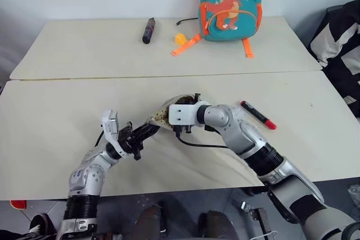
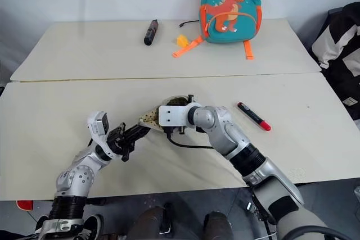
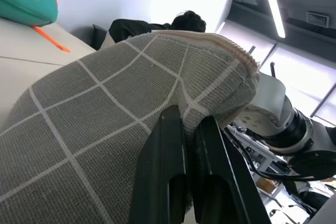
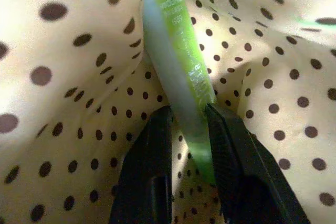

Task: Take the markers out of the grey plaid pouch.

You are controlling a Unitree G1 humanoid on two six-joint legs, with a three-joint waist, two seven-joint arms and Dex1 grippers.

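While the left gripper (image 3: 190, 129) pinches the fabric edge of the grey plaid pouch (image 3: 110, 124), holding it raised over the near table (image 1: 50, 139), the right gripper (image 4: 188, 116) reaches inside, part open around the light green marker (image 4: 181, 61); the red-capped marker (image 1: 258, 114) lies on the table beside the bent right arm

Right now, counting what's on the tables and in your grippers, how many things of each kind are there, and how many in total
Markers: 2, the red-capped black marker on the table and the light green marker between the right gripper fingers inside the pouch
Pouches: 1, the grey plaid pouch, pinched by the left gripper
Backpacks: 1, the teal dinosaur backpack
Dark sticks: 1, the dark stick
Small yellow objects: 1, the yellow object
Total: 6
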